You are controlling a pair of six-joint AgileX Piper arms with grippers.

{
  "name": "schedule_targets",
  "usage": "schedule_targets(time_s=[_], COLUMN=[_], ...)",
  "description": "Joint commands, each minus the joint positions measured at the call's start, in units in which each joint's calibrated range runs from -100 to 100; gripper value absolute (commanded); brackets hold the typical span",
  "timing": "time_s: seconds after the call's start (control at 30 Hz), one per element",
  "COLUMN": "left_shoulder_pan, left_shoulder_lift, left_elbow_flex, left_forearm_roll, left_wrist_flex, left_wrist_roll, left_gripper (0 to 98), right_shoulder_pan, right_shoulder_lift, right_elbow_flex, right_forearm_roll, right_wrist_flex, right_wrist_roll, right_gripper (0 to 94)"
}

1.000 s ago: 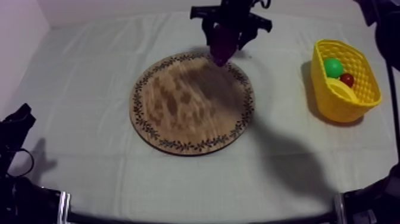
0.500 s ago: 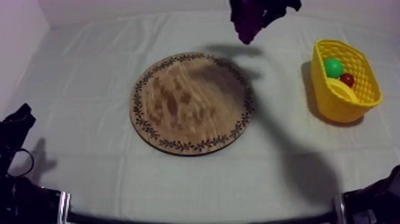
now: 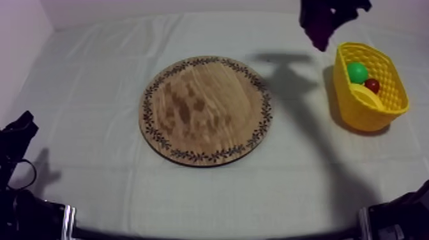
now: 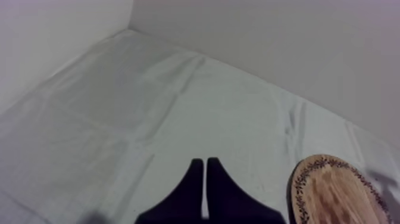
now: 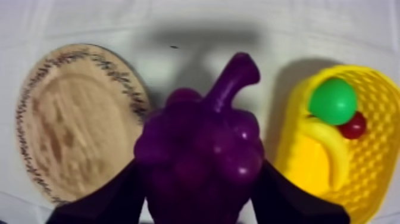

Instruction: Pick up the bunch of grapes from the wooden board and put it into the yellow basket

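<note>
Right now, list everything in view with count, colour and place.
wooden board: one, brown, middle of the cloth.
yellow basket: one, yellow, right of the board.
bunch of grapes: one, purple, held aloft beside the basket.
green fruit: one, green, in the basket.
small red fruit: one, red, in the basket.
banana: one, yellow, in the basket.
cloth: one, grey-white, under everything.
left gripper: one, black, shut, over the cloth near the board.
right gripper: one, black, shut on the bunch of grapes.

The bunch of grapes hides most of my right fingers. The left wrist view's edge cuts off the wooden board.
</note>
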Motion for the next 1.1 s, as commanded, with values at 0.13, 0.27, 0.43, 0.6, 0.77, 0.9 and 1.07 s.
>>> schedule_targets(time_s=[0.13,0.27,0.43,0.6,0.77,0.9,1.07], left_shoulder_pan=[-0.01,-0.01,-0.01,-0.01,-0.01,-0.01,-0.01], left_shoulder_lift=[0.03,0.03,0.03,0.03,0.03,0.03,0.03], left_elbow_flex=[0.04,0.04,0.04,0.04,0.04,0.04,0.04], left_forearm_roll=[0.01,0.01,0.01,0.01,0.01,0.01,0.01], left_wrist_flex=[0.03,0.03,0.03,0.03,0.03,0.03,0.03], left_wrist_roll=[0.0,0.0,0.0,0.0,0.0,0.0,0.0], left_gripper=[0.0,0.0,0.0,0.0,0.0,0.0,0.0], right_shoulder_pan=[6.3,10.05,14.13,17.22,18.55,18.82,18.91], right_shoulder_lift=[-3.29,-4.44,-5.42,-6.03,-6.34,-5.85,-3.64], right_elbow_flex=[5.33,7.31,9.18,10.52,12.66,15.07,18.6], right_forearm_roll=[1.52,2.53,3.58,4.18,4.33,4.44,4.46], right_wrist_flex=[-1.02,-2.04,-3.09,-4.32,-5.16,-5.88,-8.08], right_wrist_roll=[3.82,5.64,7.71,9.41,10.36,10.57,10.25], right_gripper=[34.5,34.7,34.9,35.1,35.4,36.1,37.7])
